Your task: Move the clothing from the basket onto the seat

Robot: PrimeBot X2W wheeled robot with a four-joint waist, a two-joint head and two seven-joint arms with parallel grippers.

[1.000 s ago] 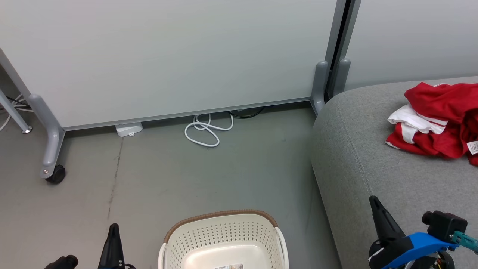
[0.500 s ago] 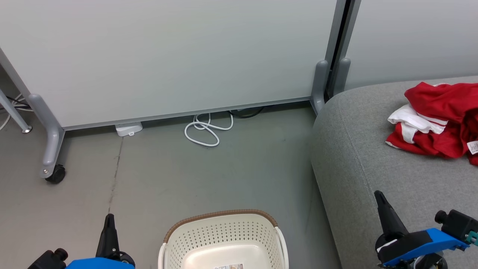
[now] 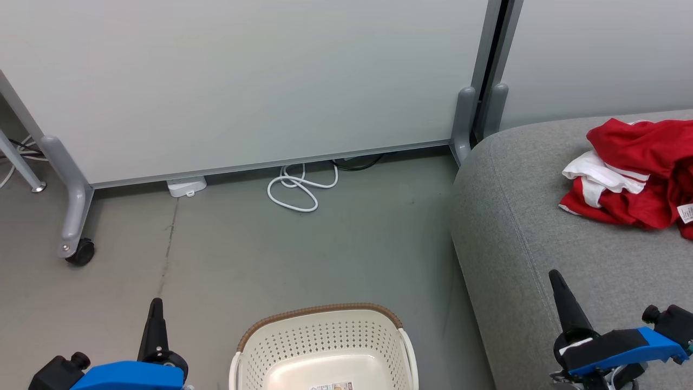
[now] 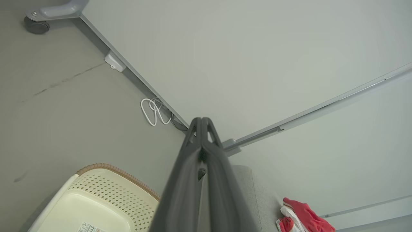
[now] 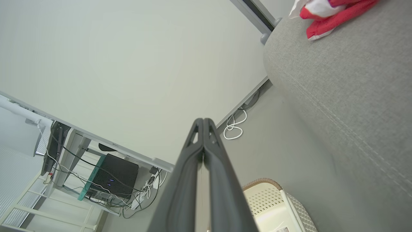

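— Head view: our left gripper (image 3: 156,309) has risen, our right gripper (image 3: 557,283) has risen slightly, both clenched and empty.
— Left wrist view: the basket (image 4: 109,190) looks bare.
— Right wrist view: the clothing (image 5: 334,9) lies on the seat (image 5: 338,80). We judge it done.

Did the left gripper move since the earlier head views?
Yes. The left gripper has slid up the view, its tip now level with the basket rim, formerly below it.

Blue wrist housings (image 3: 130,375) carry slim tapered black fingers (image 3: 566,303).
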